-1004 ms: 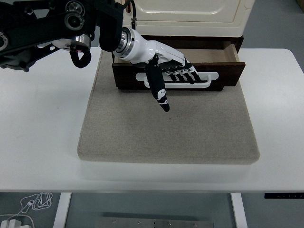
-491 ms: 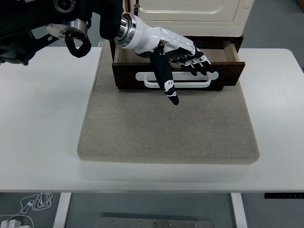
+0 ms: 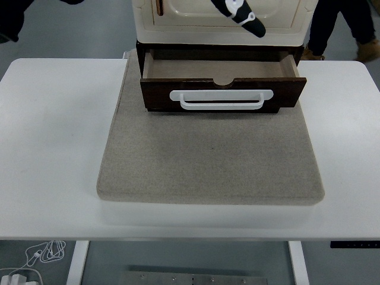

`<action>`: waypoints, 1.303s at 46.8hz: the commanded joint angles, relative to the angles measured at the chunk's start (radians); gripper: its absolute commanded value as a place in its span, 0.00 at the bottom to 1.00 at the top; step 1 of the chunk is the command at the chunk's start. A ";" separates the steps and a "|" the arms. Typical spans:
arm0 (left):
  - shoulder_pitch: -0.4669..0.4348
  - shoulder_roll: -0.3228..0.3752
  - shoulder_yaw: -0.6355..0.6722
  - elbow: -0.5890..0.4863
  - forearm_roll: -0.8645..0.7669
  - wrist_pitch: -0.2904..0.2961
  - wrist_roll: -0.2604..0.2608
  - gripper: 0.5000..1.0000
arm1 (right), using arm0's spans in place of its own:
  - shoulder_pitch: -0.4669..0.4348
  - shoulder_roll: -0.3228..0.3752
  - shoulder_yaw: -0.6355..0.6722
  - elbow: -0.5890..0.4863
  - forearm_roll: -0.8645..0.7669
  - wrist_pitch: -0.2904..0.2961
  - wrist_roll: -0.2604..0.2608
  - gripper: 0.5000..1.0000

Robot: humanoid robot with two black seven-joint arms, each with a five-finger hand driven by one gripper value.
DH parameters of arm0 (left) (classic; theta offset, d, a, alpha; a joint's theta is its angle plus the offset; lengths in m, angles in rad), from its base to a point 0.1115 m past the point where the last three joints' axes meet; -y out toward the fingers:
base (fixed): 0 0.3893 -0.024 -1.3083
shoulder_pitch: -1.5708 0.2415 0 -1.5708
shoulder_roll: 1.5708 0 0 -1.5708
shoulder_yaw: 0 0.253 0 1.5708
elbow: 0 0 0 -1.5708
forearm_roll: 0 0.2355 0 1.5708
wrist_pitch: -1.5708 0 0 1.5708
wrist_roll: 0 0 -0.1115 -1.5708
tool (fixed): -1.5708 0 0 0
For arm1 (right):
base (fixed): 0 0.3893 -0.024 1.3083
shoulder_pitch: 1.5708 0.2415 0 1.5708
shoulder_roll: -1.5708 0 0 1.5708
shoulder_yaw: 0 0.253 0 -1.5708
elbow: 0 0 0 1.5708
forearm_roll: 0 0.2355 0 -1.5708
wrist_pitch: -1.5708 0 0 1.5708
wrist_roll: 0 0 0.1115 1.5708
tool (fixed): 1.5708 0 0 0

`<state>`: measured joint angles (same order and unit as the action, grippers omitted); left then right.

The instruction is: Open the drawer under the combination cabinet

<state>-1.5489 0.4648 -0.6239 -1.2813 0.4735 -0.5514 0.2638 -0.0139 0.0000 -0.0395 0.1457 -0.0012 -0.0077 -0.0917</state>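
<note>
White table (image 3: 53, 148) carries a grey mat (image 3: 208, 160), drawer (image 3: 222, 95) pulled out; left hand (image 3: 240, 13) (fingers unclear) at top.

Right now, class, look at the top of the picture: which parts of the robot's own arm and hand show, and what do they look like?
Very little shows. Near the top edge, in front of the cream cabinet, a fingertip of the left hand pokes in: glossy black with white patches, rounded at the end. At the top left corner a dark, matte piece of the arm is cut off by the frame. No cables or markings can be made out.
</note>
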 commanded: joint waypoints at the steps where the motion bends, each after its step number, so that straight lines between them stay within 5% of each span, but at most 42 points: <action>1: 0.007 0.002 -0.043 0.013 -0.001 0.001 -0.064 1.00 | 0.000 0.000 0.000 0.000 0.000 0.000 0.001 0.86; 7: 0.021 0.002 -0.079 0.045 -0.001 0.030 -0.164 1.00 | 0.000 0.000 0.000 0.000 0.001 0.000 0.000 0.86; 20: 0.023 0.003 -0.246 0.184 -0.068 0.097 -0.284 1.00 | 0.000 0.000 0.000 0.000 0.000 0.000 0.001 0.86; 32: 0.023 0.018 -0.301 0.345 -0.104 0.182 -0.314 1.00 | 0.000 0.000 0.000 0.000 0.000 0.000 0.001 0.86; 50: 0.021 0.107 -0.362 0.514 -0.157 0.186 -0.322 1.00 | 0.000 0.000 0.000 0.000 0.000 0.000 0.000 0.86; 61: 0.058 0.144 -0.353 0.629 -0.159 0.284 -0.322 1.00 | 0.000 0.000 0.000 0.000 0.000 0.000 0.000 0.86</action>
<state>-1.5077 0.6063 -0.9775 -0.6770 0.3152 -0.2887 -0.0585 -0.0138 0.0000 -0.0397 0.1457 -0.0017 -0.0077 -0.0919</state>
